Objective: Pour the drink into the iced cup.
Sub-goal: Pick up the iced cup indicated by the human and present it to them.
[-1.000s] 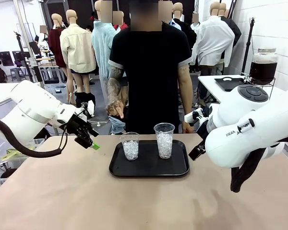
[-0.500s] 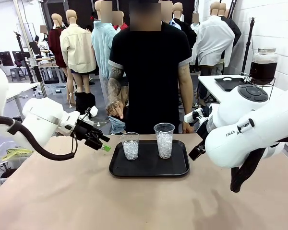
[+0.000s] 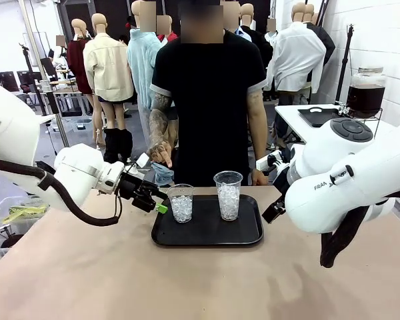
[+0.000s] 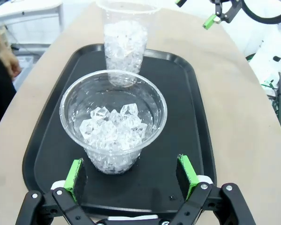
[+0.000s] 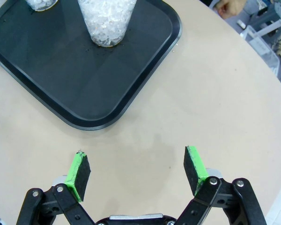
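In the middle of the front view a black tray (image 3: 207, 235) lies on the tan table (image 3: 87, 280) with two clear cups of ice on it: a shorter cup (image 3: 181, 203) toward the tray's left and a taller cup (image 3: 228, 195) just right of it, the two apart. The left gripper (image 3: 159, 206) reaches in from the left of the frame at the shorter cup's side. In the left wrist view its fingers (image 4: 75, 175) are spread wide, with that cup near the centre just beyond their tips, not yet between them. The right gripper (image 5: 136, 173) is open too, holding nothing, over bare table at the bottom of its wrist view, with the tray in the upper left. The person's hand (image 3: 161, 155) points down above the shorter cup. A jar of dark drink (image 3: 366, 90) stands on a side table at the upper right.
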Controlling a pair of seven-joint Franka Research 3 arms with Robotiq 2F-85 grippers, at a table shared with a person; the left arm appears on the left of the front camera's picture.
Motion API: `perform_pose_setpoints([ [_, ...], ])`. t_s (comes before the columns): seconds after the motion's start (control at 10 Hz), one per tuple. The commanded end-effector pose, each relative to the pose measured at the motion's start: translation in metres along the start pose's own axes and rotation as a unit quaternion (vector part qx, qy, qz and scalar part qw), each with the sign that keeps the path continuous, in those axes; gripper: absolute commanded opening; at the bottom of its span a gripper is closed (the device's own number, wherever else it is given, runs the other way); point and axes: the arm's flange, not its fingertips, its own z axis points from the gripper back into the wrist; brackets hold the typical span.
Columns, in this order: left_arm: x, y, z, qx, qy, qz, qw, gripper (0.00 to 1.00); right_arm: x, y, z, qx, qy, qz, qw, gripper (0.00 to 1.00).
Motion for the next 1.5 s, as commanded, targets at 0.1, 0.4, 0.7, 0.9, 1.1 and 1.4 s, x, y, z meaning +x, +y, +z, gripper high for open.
perform_pose_setpoints([
  [0.1, -0.009, 0.019, -0.004, -0.002, -0.035, -0.008, 0.999, 1.0, 0.0, 0.001, 0.0, 0.0, 0.0, 0.0, 1.0, 1.0],
  [0.4, -0.012, 0.028, -0.014, 0.002, -0.047, -0.01, 0.999, 1.0, 0.0, 0.001, 0.0, 0.0, 0.0, 0.0, 1.0, 1.0],
  [0.7, -0.019, 0.035, -0.026, -0.005, -0.049, -0.026, 0.998, 1.0, 0.0, 0.001, 0.0, 0.0, 0.0, 0.0, 1.0, 1.0],
  [0.9, -0.023, 0.038, -0.031, -0.008, -0.052, -0.024, 0.998, 1.0, 0.0, 0.001, 0.0, 0.0, 0.0, 0.0, 1.0, 1.0],
  [1.1, -0.021, 0.032, -0.028, -0.011, -0.031, -0.013, 0.999, 1.0, 0.0, 0.001, 0.0, 0.0, 0.0, 0.0, 1.0, 1.0],
  [1.4, -0.018, 0.033, -0.036, -0.028, -0.048, -0.034, 0.998, 1.0, 0.0, 0.001, 0.0, 0.0, 0.0, 0.0, 1.0, 1.0],
])
